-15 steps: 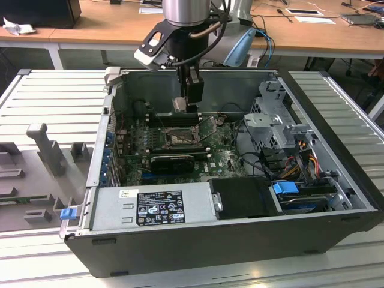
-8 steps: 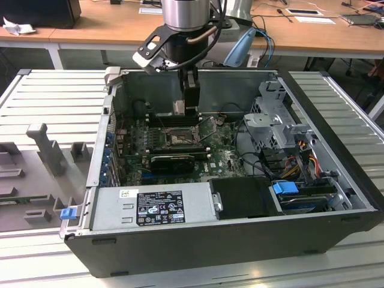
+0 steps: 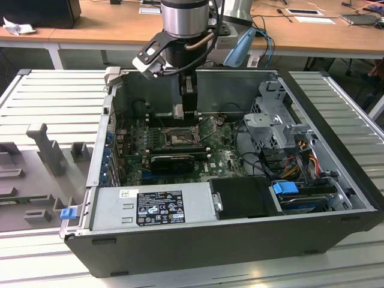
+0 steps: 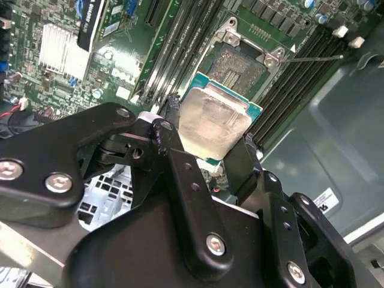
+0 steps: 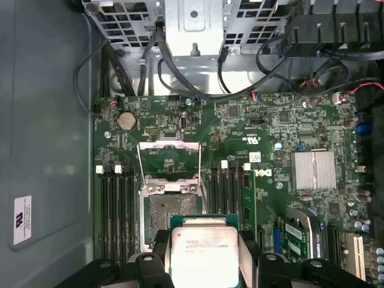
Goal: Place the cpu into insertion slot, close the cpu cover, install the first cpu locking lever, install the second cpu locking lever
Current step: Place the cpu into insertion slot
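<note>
The cpu (image 4: 216, 117), a small square chip with a silver top, hangs between my gripper's black fingers (image 4: 171, 129), just above the motherboard. My gripper (image 5: 203, 259) is shut on the cpu (image 5: 201, 252), gripping two opposite edges. In the first wrist view the insertion slot (image 5: 171, 211) lies bare, partly hidden under the chip's edge. The cpu cover (image 5: 168, 161) stands swung up on the slot's far side. A thin locking lever (image 4: 312, 58) sticks out beside the slot. In the exterior view my gripper (image 3: 185, 111) reaches down into the open computer case, over the slot (image 3: 177, 139).
Black memory slots (image 5: 117, 204) flank the insertion slot on both sides. A black card (image 3: 171, 161) lies just in front of it, and the power supply (image 3: 153, 207) spans the case's front. A drive cage (image 3: 279, 120) with cables fills the exterior view's right.
</note>
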Controlling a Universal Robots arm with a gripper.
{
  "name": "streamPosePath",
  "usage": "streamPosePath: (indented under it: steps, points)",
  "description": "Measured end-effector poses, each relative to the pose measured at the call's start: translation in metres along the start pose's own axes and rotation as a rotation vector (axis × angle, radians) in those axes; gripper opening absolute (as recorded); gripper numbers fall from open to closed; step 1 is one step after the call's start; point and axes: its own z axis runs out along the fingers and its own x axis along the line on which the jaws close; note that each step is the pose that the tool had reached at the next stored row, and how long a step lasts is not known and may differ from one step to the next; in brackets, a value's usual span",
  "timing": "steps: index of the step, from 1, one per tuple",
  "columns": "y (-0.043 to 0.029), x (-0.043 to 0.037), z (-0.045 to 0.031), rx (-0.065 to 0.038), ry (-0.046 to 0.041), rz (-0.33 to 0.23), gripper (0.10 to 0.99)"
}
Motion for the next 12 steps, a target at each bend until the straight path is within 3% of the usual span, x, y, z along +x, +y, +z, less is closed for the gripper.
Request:
streamPosePath:
  steps: [4,7,12]
  points:
    - [-0.0007,0.0005,0.0076,0.001,0.0067,-0.076,0.537]
    - [-0.0016,0.0003,0.0169,0.001,0.0074,-0.083,0.537]
    - [-0.0022,0.0003,0.0225,0.001,0.0073,-0.083,0.537]
